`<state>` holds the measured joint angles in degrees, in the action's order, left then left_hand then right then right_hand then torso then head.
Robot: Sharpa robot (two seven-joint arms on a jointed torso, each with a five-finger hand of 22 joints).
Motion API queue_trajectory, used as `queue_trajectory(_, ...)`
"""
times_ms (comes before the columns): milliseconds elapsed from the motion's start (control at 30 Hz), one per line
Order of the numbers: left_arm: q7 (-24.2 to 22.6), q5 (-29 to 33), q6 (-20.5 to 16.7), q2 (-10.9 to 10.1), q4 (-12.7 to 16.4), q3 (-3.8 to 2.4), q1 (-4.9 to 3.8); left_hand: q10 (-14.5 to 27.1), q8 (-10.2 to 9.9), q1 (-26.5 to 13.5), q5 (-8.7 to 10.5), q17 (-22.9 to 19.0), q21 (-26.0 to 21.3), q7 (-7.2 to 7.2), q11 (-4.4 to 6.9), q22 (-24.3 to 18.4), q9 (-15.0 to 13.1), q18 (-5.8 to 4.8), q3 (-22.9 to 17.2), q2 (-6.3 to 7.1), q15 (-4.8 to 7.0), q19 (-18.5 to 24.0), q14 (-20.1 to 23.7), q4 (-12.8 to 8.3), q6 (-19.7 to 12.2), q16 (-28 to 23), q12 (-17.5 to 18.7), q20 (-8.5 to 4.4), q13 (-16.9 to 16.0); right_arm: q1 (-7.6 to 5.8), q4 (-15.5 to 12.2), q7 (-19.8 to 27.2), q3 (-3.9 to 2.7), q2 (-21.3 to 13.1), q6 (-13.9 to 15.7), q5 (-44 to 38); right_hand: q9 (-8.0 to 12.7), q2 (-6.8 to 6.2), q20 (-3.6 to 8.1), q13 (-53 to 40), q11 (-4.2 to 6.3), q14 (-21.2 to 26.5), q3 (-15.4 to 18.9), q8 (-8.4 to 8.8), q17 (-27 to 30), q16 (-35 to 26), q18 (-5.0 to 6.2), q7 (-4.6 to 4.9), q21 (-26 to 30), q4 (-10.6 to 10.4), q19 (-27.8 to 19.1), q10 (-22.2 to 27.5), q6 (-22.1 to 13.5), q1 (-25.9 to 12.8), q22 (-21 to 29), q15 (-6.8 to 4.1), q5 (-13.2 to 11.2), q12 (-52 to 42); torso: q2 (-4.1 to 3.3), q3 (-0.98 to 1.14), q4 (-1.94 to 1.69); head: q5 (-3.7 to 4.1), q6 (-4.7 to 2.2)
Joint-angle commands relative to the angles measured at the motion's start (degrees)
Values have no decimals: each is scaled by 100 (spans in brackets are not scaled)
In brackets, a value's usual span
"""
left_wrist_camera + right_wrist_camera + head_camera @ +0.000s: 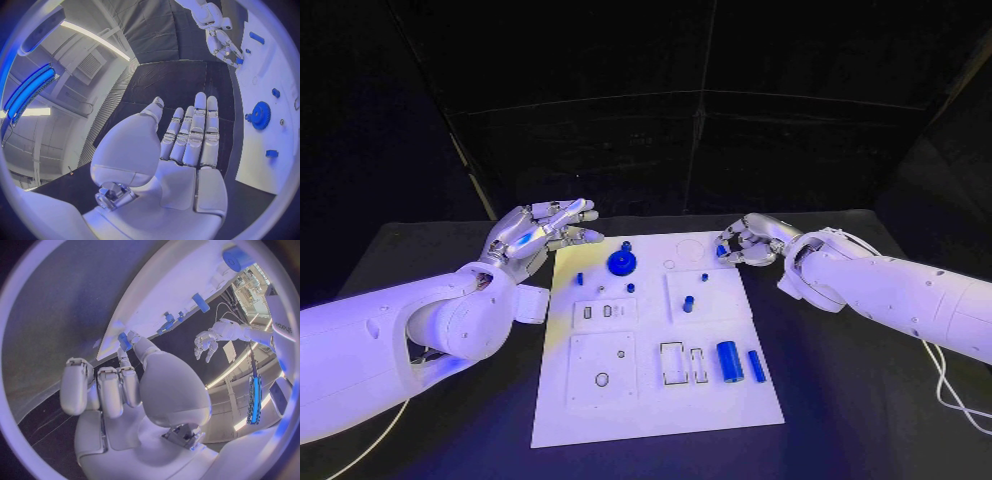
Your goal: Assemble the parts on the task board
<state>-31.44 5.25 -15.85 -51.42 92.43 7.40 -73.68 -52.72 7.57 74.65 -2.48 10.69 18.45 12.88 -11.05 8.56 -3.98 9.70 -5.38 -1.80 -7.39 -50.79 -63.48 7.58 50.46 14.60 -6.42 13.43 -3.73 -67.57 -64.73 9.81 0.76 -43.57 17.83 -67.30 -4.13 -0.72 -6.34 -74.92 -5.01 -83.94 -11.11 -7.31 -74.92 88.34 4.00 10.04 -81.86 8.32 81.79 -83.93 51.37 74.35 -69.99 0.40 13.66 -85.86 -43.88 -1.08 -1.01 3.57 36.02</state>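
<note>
right hand (747,243) pinches a small blue part (125,341) — left hand (538,232) spread.

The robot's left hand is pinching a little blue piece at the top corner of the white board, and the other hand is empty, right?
Not quite: the right hand pinches the small blue part at the task board's far corner, as the head and right wrist views show. The left hand is the empty one, fingers spread.

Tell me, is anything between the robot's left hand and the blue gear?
Nothing visible. The left hand hovers open beside the task board, and the blue gear sits just beyond its fingers with only bare board between.
</note>
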Motion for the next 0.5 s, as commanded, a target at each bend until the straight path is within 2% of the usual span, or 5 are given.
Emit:
queue_trajectory(33,-9,-17,77,4,3,-1,-4,-45,-33,-23,-21,6,-22,130,9,-6,8,67,17,-45,2,-41,-30,-12,45,-18,18,18,2,-10,20,42,-2,8,55,43,7,76,4,-996,11,-527,-35,-45,-1159,22,-15,-2,-20,9,33,-226,43,-10,-9,0,-28,-23,1,-1,2,8,2)
queue_trajectory(300,-7,-17,78,5,5,-1,-4,-49,-37,-25,-21,10,-24,130,10,-9,8,68,18,-57,3,-43,-33,-14,49,-24,23,18,2,-10,70,16,-2,31,35,44,-14,112,22,-1013,52,-528,-81,-149,-1166,25,-16,-56,-25,27,38,-240,281,-73,-18,-29,-58,-36,-2,2,-3,5,16)
queue_trajectory(500,-2,-17,78,4,7,-1,-4,-49,-37,-25,-21,10,-24,130,10,-9,8,68,18,-57,3,-43,-33,-14,49,-24,23,18,2,-10,72,12,-2,42,-5,44,-48,152,84,-1040,152,-528,-135,-287,-1166,24,-15,-176,-26,52,40,-261,622,-116,-20,-107,-87,-55,2,0,1,-2,25)
